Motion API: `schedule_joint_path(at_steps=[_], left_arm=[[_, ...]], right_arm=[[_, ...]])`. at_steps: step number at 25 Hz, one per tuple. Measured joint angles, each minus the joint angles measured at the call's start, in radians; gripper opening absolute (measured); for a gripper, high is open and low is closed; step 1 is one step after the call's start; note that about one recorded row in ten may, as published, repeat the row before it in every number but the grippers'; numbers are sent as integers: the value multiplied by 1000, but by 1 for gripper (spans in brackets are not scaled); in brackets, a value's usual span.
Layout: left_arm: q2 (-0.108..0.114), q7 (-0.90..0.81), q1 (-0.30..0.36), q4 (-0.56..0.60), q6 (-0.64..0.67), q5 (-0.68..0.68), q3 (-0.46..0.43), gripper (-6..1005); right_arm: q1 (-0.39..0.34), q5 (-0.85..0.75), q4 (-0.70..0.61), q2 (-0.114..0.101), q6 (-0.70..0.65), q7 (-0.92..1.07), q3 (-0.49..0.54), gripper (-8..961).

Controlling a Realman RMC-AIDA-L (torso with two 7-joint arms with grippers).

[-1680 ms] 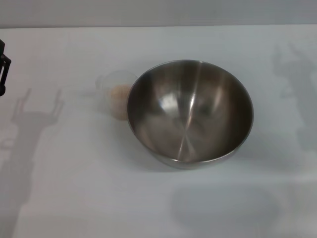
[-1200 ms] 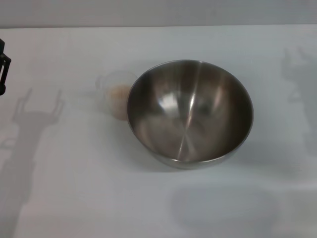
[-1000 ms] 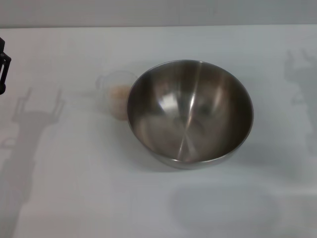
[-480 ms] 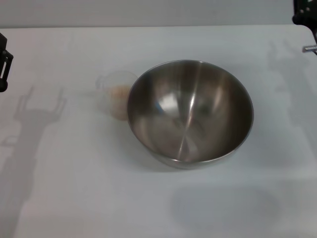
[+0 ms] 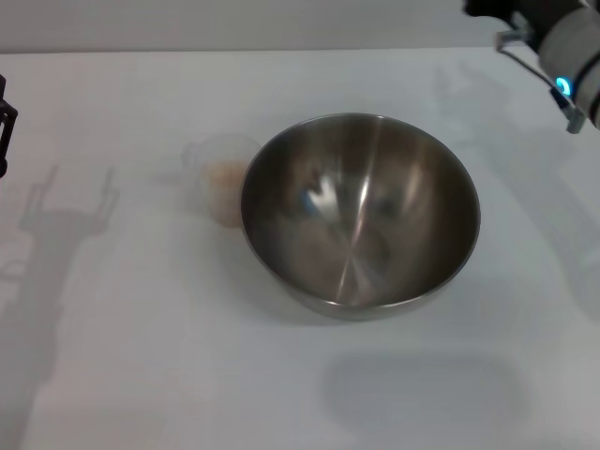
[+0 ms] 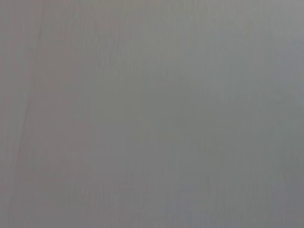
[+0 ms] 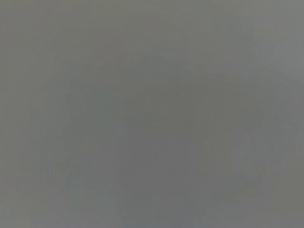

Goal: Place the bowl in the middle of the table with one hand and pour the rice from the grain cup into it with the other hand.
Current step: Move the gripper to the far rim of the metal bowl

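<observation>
The steel bowl [image 5: 361, 216] stands upright near the middle of the white table [image 5: 141, 356], and its inside is bare. The frosted grain cup [image 5: 217, 167] stands upright against the bowl's left side, partly hidden by the rim. Pale rice [image 5: 228, 176] shows inside the cup. My left gripper [image 5: 5, 127] shows only as a dark part at the far left edge, well away from the cup. My right gripper [image 5: 506, 19] comes in at the top right corner, above the table behind and to the right of the bowl. Both wrist views show only plain grey.
The table's far edge [image 5: 281, 49] runs along the top of the head view, with a grey wall behind it. Arm shadows fall on the table at the left and right.
My right arm has come into view at the top right and moved left, towards the bowl. The bowl, the cup and my left gripper have stayed put.
</observation>
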Motion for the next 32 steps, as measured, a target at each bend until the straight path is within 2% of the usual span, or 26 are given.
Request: schedule_joint_path(at_steps=[1,2,3,4,5,7,8,9,10,11,12,13,14,15,16,18,27,32], left_arm=[[0,0,0,0,0,0,0,742],[0,0,1,0,0,0,0,742],[0,0,2,-1,1,0,0,742],[0,0,3,-1,1,0,0,742],[0,0,4,-1,1,0,0,741],[0,0,6,-2,2,0,-16,741],[0,0,6,-2,2,0,-16,741],[0,0,7,-3,2,0,-20,741],[0,0,7,-3,2,0,-20,741],[0,0,8,-5,2,0,-26,741],[0,0,8,-5,2,0,-26,741],[0,-1,9,-7,3,0,-27,741],[0,-1,9,-7,3,0,-27,741],[0,-1,9,-7,3,0,-27,741],[0,-1,9,-7,3,0,-27,741],[0,-2,9,-8,7,1,-28,741],[0,-2,1,-10,11,5,-29,740],[-1,-2,-4,-10,12,3,-29,740]], right_arm=[[0,0,0,0,0,0,0,409],[3,0,-68,-1,120,-9,12,412],[5,0,-179,-2,302,-36,31,415],[5,0,-179,-2,302,-36,31,418],[8,0,-243,-2,420,-54,46,421],[52,-1,-451,-4,812,-81,145,427],[52,-1,-451,-4,812,-81,145,430],[91,0,-515,-5,990,-101,211,433],[91,0,-515,-5,990,-101,211,436],[112,2,-535,-5,1072,-110,246,439],[112,2,-535,-5,1072,-110,246,442],[163,6,-544,-6,1216,-133,320,445],[163,6,-544,-6,1216,-133,320,448],[213,11,-523,-6,1312,-156,381,450],[213,11,-523,-6,1312,-156,381,453],[264,32,-462,-6,1393,-191,442,459],[331,84,-256,-5,1427,-249,458,486],[347,84,-178,-5,1407,-275,462,679]])
